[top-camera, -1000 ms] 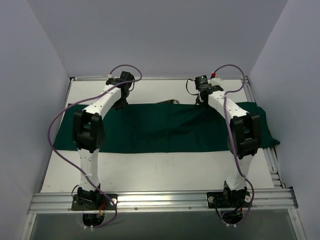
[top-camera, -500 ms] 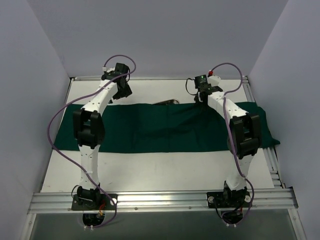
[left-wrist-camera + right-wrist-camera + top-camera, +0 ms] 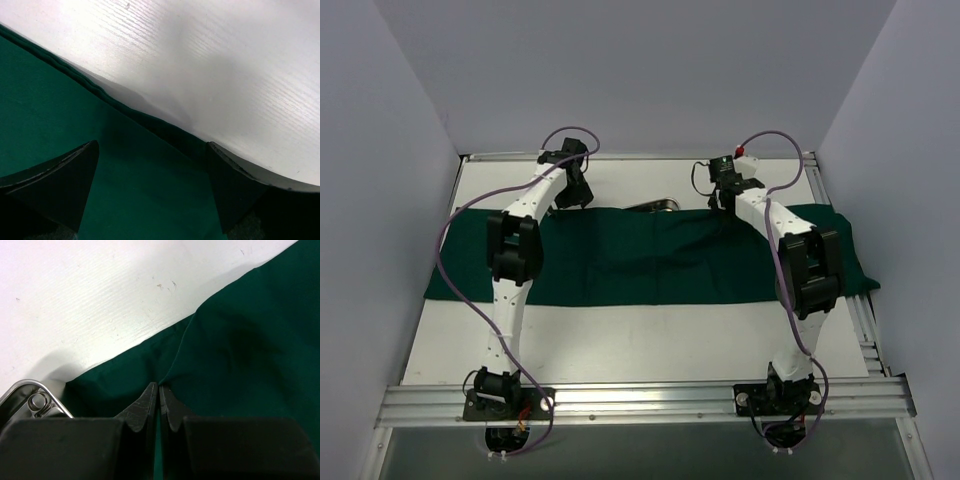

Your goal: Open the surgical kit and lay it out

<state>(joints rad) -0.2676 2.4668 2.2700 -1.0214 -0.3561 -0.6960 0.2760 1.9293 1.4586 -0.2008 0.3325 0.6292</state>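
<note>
- Top external view: the green drape (image 3: 650, 265) lies spread in a wide band across the table (image 3: 620, 340). Its far edge runs beneath both tools, and a corner of the steel tray (image 3: 660, 206) peeks out between them.
- Both arms reach far forward with elbows raised and wrists pitched down. The left tool (image 3: 576, 190) and right tool (image 3: 722, 198) each sit at the far hem, well apart from one another.
- Left wrist view: the left tool (image 3: 150, 150) has its jaws spread wide with nothing between them. The green drape (image 3: 50, 100) lies flat beneath the tips, and its folded hem crosses just beyond them, with bare table (image 3: 225, 60) past that.
- Right wrist view: the right tool (image 3: 159, 387) is closed tight. A raised crease of green drape (image 3: 250, 340) runs straight into its tips, so it appears to pinch a thin fold.
- The rounded rim of the steel tray (image 3: 30, 390) shows off to one side of the tool, partly tucked under cloth. Bare table (image 3: 100, 290) lies ahead.
- Handling, as a judgement: the cloth is soft, light and limp. It will sag and drag rather than hold shape, so the hem or a corner is the best hold.
- The tray is rigid and slick, and likely to slide if the cloth is tugged hard.
</note>
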